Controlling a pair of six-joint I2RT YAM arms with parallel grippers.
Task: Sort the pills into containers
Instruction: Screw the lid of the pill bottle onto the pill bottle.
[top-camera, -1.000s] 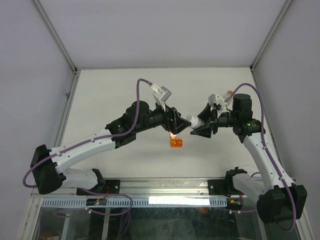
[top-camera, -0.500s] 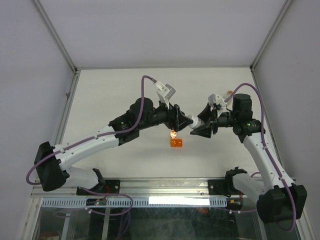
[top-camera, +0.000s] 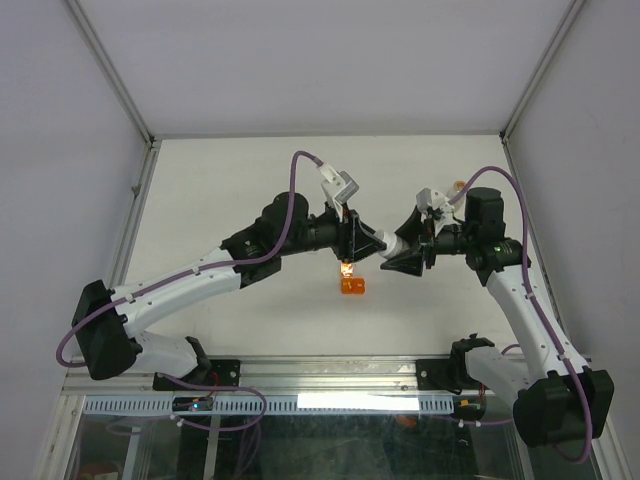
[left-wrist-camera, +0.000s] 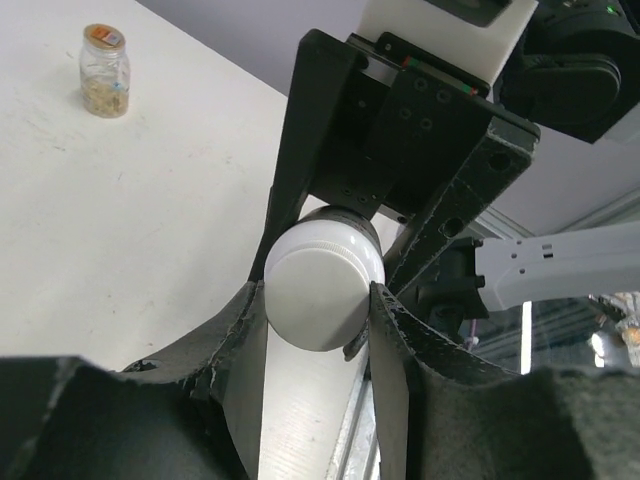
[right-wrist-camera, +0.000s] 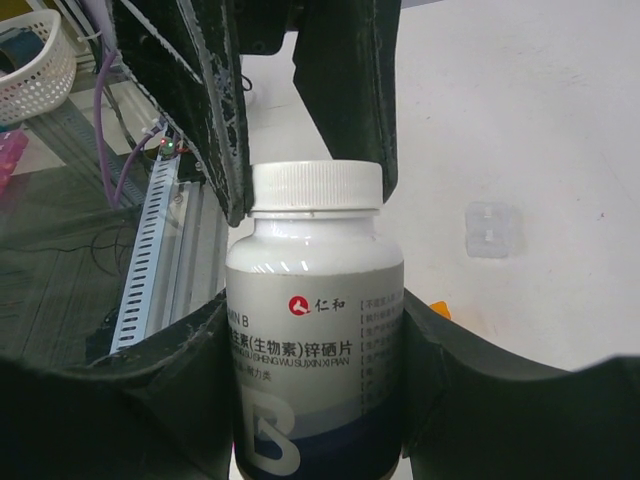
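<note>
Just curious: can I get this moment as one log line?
right gripper: holds white bottle | left gripper: grips cap | orange cup: on table

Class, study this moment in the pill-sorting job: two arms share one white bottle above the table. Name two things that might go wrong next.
1. The right jaws hold the white bottle roughly sideways in mid-air; if the cap comes off, its contents may spill past the orange cup onto the table.
2. The left jaws grip only the cap; twisting, they may slip or the bottle may turn.
</note>
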